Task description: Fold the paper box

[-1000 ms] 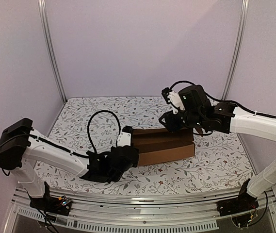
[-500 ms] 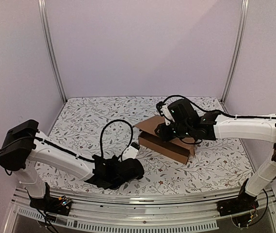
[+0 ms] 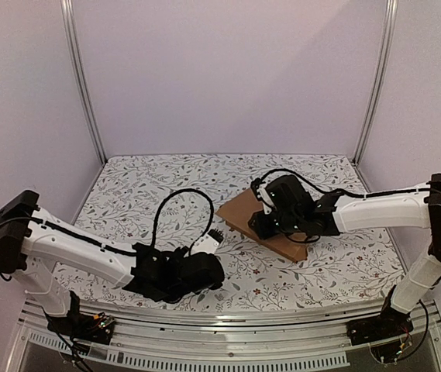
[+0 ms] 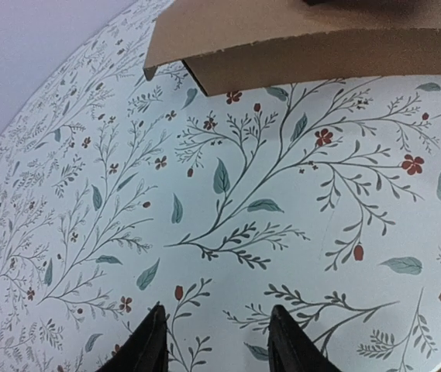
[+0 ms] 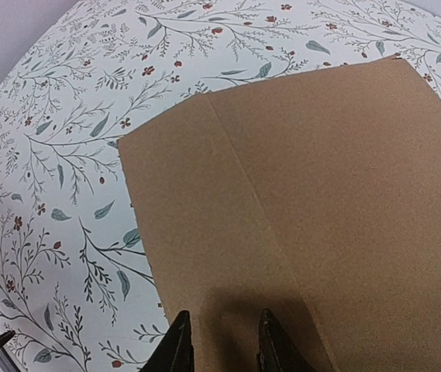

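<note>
- The paper box [image 3: 239,213], folded shut, lies on the table [image 3: 127,194] toward 3 o'clock of centre.
- The right gripper [image 5: 224,316] is over its lid, jaws narrowly parted and pinching nothing.
- The left gripper [image 4: 217,314] is at the box's 7 o'clock, jaws spread and empty.

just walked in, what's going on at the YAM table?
The paper box looks folded shut and lies askew on the floral tablecloth. The right gripper is right over its lid, jaws slightly apart with nothing between them. I can't tell if it is pressing on the cardboard. The left gripper is open and empty, low over bare cloth, clear of the box.
</note>
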`<state>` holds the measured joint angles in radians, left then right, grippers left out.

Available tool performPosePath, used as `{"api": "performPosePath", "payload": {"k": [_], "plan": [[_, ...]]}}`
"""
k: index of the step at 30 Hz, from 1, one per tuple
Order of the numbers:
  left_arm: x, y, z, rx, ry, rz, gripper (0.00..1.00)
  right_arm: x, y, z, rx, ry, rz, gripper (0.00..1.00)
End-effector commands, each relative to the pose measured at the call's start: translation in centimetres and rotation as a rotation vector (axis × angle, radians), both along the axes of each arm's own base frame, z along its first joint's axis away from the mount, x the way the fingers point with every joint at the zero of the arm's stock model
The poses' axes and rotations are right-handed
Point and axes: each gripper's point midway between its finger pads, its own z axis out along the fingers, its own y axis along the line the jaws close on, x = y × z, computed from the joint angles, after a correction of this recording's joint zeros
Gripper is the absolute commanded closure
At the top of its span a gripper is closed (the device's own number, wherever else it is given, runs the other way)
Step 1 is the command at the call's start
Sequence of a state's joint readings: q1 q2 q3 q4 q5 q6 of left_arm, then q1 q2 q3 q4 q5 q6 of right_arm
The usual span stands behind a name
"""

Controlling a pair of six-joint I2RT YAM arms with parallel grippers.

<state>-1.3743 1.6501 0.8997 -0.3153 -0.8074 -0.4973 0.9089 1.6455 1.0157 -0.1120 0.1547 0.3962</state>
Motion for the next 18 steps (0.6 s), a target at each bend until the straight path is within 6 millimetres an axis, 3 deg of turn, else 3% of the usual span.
{"api": "performPosePath", "payload": {"k": [1, 11, 14, 18], "plan": [[0.1, 0.2, 1.7, 0.006, -0.013, -0.031, 0.57, 0.0, 0.1, 0.4, 0.011, -0.019, 0.0, 0.72], [2.2, -1.5, 4.4, -0.147, 0.05, -0.119, 0.6, 0.6, -0.9, 8.0, 0.048, -0.182, 0.005, 0.68], [3.3, -2.1, 6.2, -0.229, 0.063, -0.147, 0.6, 1.4, -1.9, 8.2, 0.008, -0.211, -0.017, 0.68], [4.8, -2.5, 8.4, -0.282, 0.056, -0.16, 0.6, 2.9, -3.3, 6.9, -0.013, -0.188, -0.047, 0.69]]}}
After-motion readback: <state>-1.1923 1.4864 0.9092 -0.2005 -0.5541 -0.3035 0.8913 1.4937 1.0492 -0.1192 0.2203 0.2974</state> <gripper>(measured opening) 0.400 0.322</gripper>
